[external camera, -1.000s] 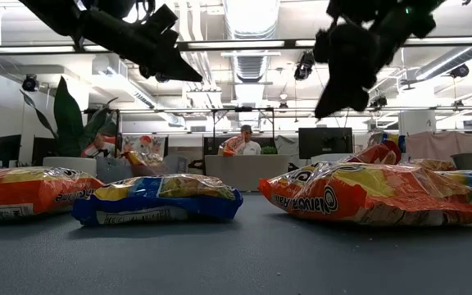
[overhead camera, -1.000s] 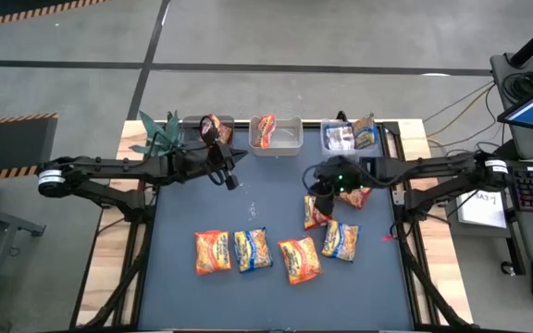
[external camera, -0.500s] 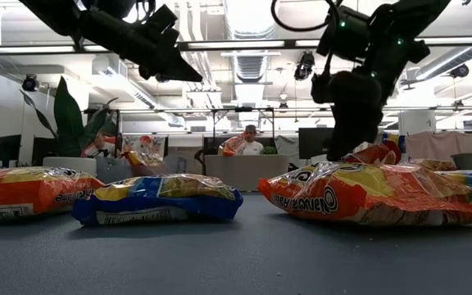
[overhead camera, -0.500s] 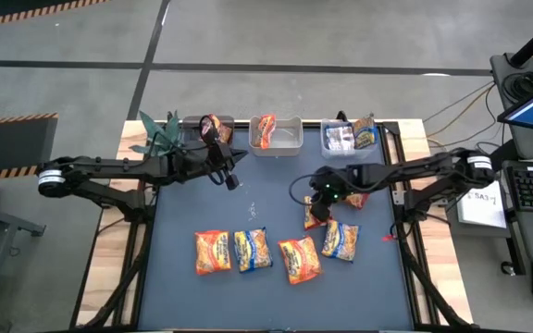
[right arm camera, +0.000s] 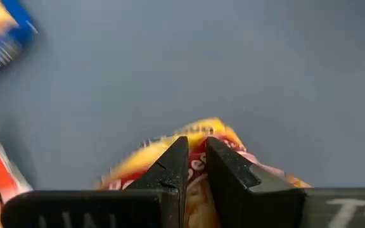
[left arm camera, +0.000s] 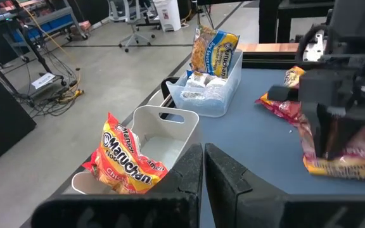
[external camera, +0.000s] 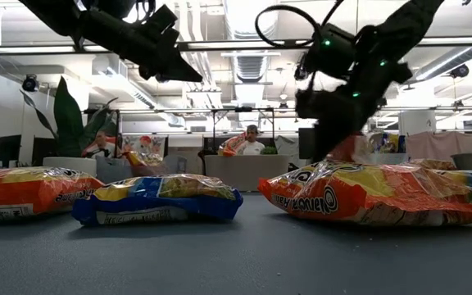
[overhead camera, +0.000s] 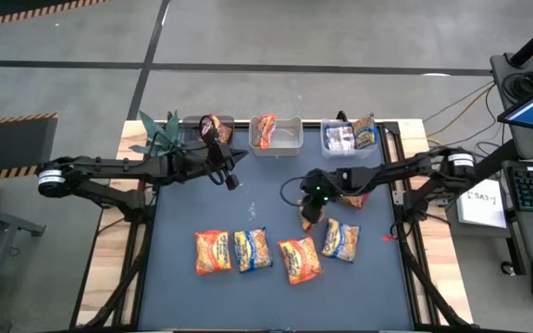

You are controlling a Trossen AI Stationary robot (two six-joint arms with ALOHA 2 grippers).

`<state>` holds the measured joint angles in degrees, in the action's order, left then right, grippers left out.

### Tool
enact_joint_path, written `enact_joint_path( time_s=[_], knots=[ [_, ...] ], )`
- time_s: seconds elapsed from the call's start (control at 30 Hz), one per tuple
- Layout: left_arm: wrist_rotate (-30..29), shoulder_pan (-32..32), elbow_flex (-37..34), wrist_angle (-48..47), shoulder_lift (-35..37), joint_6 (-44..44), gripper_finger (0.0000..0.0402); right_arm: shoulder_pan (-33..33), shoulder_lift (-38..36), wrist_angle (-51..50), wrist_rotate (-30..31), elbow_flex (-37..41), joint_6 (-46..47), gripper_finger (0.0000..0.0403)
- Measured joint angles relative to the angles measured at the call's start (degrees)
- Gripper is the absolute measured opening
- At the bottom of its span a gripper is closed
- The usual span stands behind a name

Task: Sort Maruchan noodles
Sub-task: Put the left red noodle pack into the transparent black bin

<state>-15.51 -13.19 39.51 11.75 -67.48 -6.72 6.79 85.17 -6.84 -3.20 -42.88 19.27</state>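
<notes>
One dark red crinkly plastic noodle packet point(right arm camera: 198, 158), long axis running out past the fingertips, sits pinched in the nearly closed right pincer point(right arm camera: 195, 149) over the table point(overhead camera: 266, 199).

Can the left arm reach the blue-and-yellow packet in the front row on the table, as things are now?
Probably yes. The left end effector hovers shut, with bare table between it and the blue-and-yellow packet. The right end effector is busy further right, pinching a dark red packet, so nothing seems to block the way.
</notes>
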Motion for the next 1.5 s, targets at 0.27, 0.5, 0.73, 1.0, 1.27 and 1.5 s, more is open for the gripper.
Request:
enact_joint_path(
  time_s=[0.27, 0.5, 0.73, 1.0, 1.27, 1.5],
  knots=[
    [0.0, 0.02, 0.0, -0.7, 0.0, 1.29, 0.0, 0.41, -1.79, 4.2, 1.24, -6.49, -6.89, 0.0047],
    [0.0, 0.0, 0.0, -2.22, -1.11, 1.55, 0.0, -0.7, -5.67, -25.49, 0.3, -13.79, -2.79, 0.0047],
    [0.02, 0.02, 0.07, -0.98, -4.0, 1.29, 0.0, -2.17, -6.73, -37.09, -1.07, -13.74, 3.77, 0.0047],
    [-0.02, 0.01, 0.07, 0.17, -6.35, -0.2, 0.0, -2.15, -2.71, -29.09, -2.51, -9.32, 3.68, 0.0047],
    [-0.07, 0.0, 0.04, 0.6, -6.09, 0.02, 0.0, -1.86, 2.4, -6.67, 4.2, -8.63, -3.91, 0.0047],
    [-0.04, 0.02, 0.02, 0.64, -6.08, 2.83, 0.0, -0.62, 3.56, 8.87, 7.8, -8.64, -11.23, 0.0047]
  ],
)
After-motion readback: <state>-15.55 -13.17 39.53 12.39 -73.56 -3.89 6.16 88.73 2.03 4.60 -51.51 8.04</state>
